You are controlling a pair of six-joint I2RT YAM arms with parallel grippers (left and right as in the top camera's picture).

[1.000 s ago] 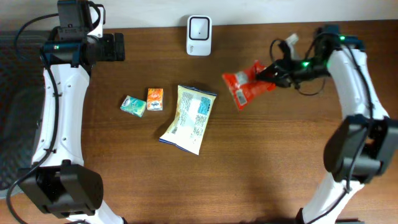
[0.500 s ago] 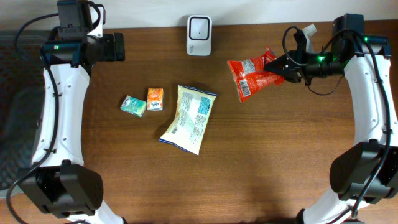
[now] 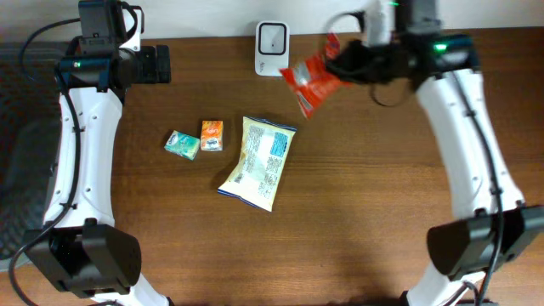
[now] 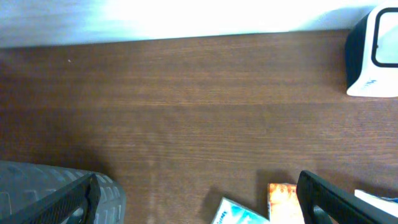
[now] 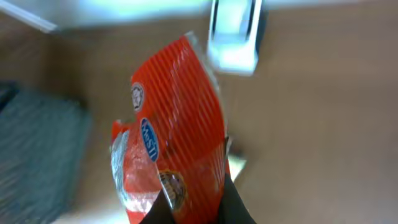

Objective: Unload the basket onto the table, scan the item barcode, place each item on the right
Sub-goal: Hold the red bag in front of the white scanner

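A brown wooden table (image 3: pixel 365 212) is recorded as the work surface, with one arm stationed at each side. The left arm is found at the far left corner, its left gripper (image 3: pixel 160 64) released; in the left wrist view the two fingers (image 4: pixel 68 199) are seen spread wide apart above the table, with the teal packet and the orange box lying below between them. Near the centre of the table a yellow and white snack bag (image 3: pixel 259 161) is noted lying flat. The red packet (image 3: pixel 313 78) is observed off the table surface, tilted, at the far edge just beside the white scanner (image 3: pixel 272 36) on its right-hand side as seen from overhead. It is clenched at one end by the right gripper (image 3: pixel 344 61); in the blurred right wrist view the fingers (image 5: pixel 233 208) are seen pinched on the packet's lower edge, with the scanner beyond its upper end. No barcode can be made out. Left of the snack bag, a small orange box (image 3: pixel 212 135) and a teal packet (image 3: pixel 182 144) are recorded lying just beside each other.
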